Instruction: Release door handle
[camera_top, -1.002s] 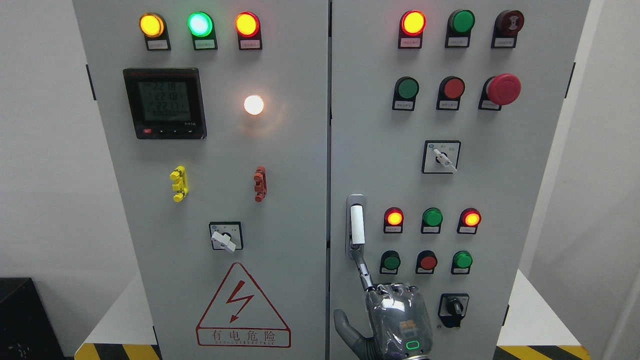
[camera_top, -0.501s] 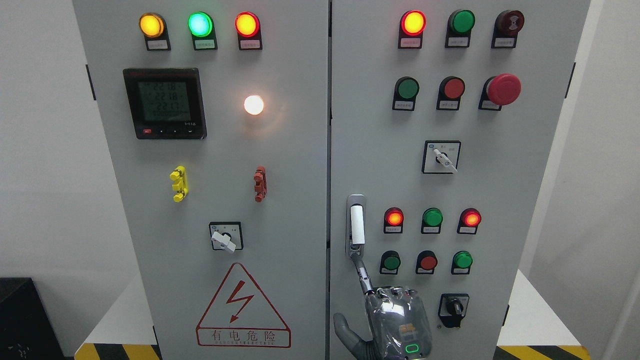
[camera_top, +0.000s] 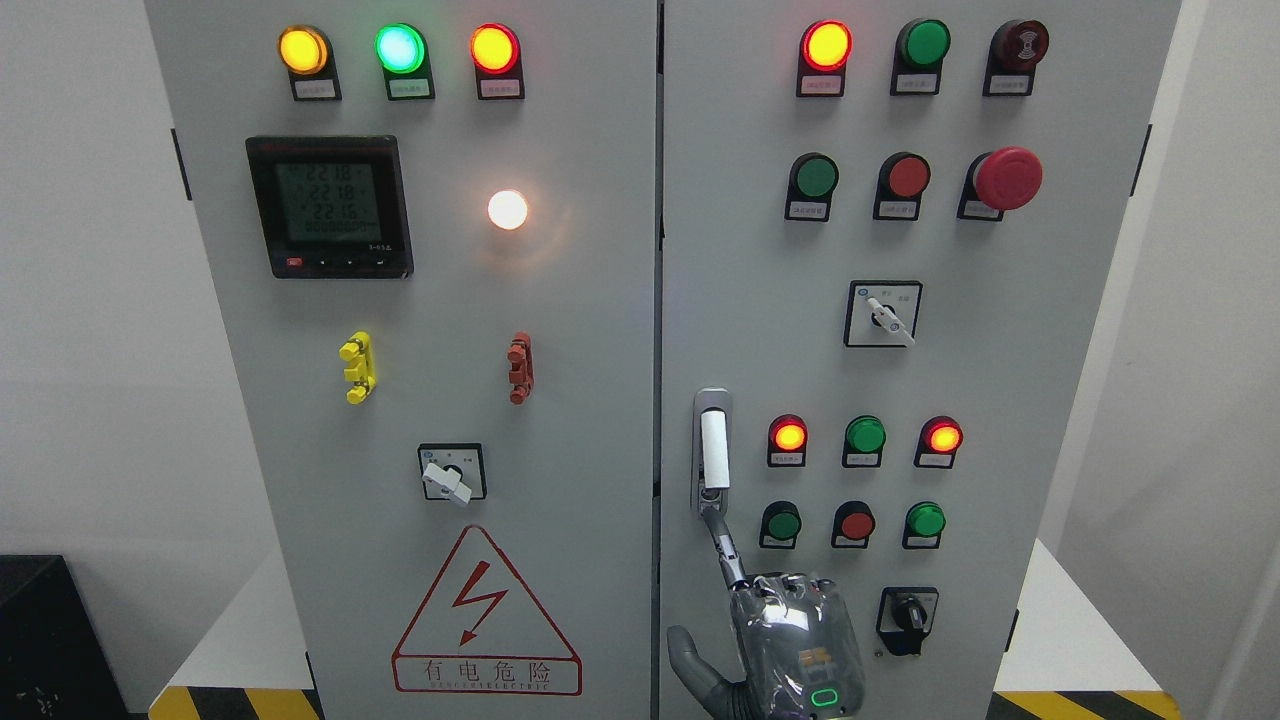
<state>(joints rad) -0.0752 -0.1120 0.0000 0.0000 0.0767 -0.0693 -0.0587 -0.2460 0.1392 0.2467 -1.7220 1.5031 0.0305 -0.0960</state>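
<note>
Presently, the door handle (camera_top: 714, 450) sits upright in its recessed plate near the left edge of the cabinet's right-hand door (camera_top: 1000, 400), level with the row of lit lamps beside it. One robot hand (camera_top: 790, 640) rises from the bottom edge of the head view, right of the middle, directly below the handle; from which side its arm enters cannot be told. Its index finger (camera_top: 725, 550) is stretched straight up and to the left, the tip meeting the lower end of the handle plate, just under the white grip. The remaining fingers are curled against the palm and the thumb (camera_top: 690, 660) juts out to the left, clear of the door seam. The hand clasps nothing: contact with the handle is limited to that single fingertip at most, and the grip itself stands free above it. A black rotary switch (camera_top: 908, 615) lies just to the right of the hand's knuckles. No second hand appears.
</note>
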